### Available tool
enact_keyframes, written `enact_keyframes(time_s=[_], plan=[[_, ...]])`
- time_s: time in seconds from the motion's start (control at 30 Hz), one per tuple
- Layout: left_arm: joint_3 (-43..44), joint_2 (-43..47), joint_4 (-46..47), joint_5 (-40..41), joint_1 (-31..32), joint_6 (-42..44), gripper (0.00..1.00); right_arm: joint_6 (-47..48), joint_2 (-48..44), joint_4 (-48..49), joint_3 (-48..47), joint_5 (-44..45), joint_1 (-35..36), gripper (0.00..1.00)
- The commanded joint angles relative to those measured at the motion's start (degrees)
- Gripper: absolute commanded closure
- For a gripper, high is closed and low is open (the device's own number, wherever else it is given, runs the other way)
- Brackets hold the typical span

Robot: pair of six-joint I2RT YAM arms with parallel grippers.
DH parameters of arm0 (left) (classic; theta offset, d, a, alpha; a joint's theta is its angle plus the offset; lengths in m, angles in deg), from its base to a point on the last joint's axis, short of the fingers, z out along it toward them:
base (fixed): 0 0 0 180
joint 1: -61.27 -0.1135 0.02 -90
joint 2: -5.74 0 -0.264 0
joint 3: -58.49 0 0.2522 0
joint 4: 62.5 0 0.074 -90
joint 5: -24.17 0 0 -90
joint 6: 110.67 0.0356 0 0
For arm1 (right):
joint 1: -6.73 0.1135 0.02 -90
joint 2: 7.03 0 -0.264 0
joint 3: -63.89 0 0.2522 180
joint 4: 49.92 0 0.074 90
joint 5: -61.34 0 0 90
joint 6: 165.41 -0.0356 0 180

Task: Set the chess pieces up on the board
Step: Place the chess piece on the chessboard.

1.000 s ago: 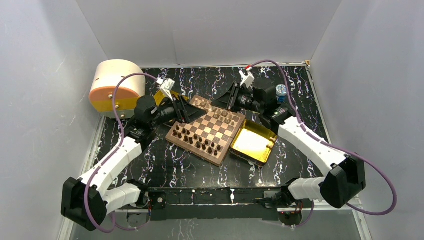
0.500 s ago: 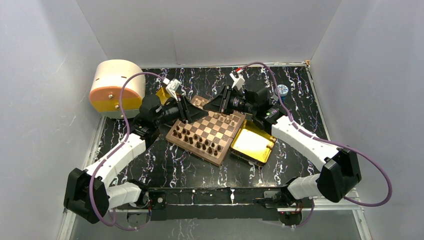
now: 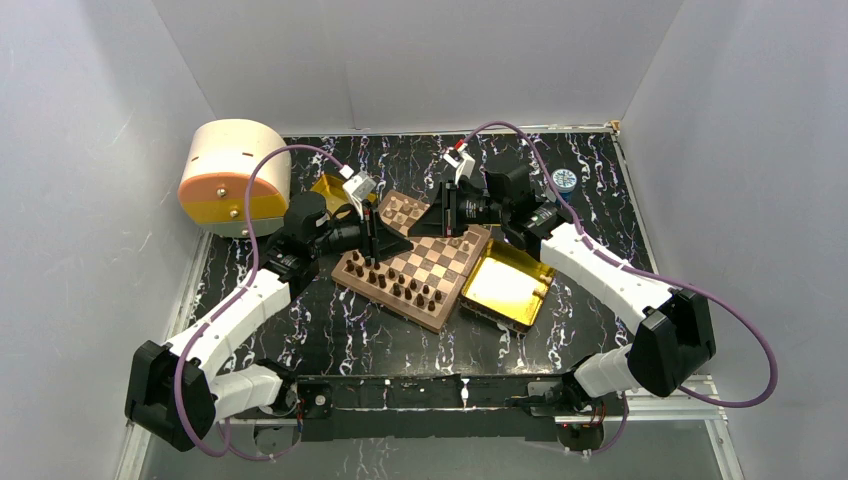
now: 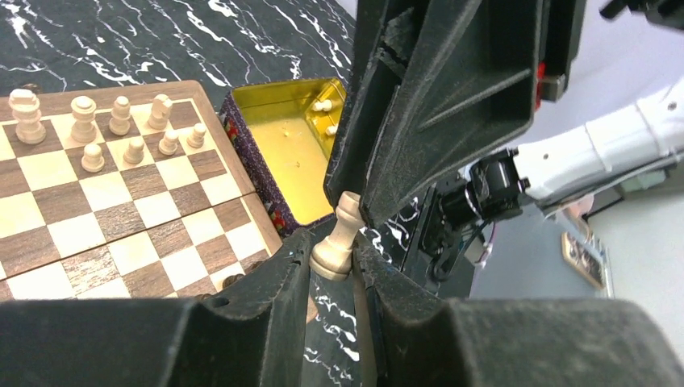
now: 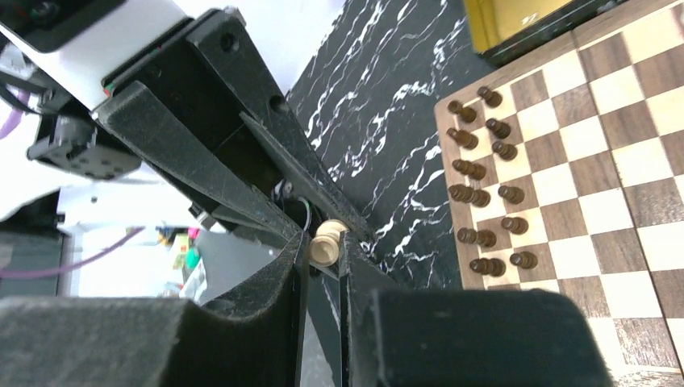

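Above the middle of the square brown-and-cream wooden chessboard (image 3: 450, 265), newly swung together tip to tip, with left fingers (image 4: 274, 282) and right fingers (image 5: 266, 290) both pinching one light tan wooden chessman (image 4: 335, 242) aloft, seemingly mid-handover.

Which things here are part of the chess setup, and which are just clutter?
Job: board, dark pieces, light pieces, held light piece in left pincer and right pincer, gold tin holding spares.
Clutter: cream-and-orange drum, small blue round object, empty-looking gold tray.
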Motion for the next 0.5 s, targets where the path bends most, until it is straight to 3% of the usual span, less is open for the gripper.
enact_keyframes(time_s=[0.0,0.3,0.47], plan=[[0.34,2.8,-2.29,-3.6,-0.2,10.35,0.84,7.47,-1.25,-4.44,-2.95,-12.8,-0.69,0.78],[0.37,1.51,-2.36,-5.77,-0.2,13.13,0.83,9.61,-1.41,-8.2,-2.57,-10.05,-0.71,0.8],[0.45,1.06,-4.47,-1.67,-0.2,12.69,0.59,7.66,-2.71,-5.65,-1.25,-1.95,-0.7,0.81]])
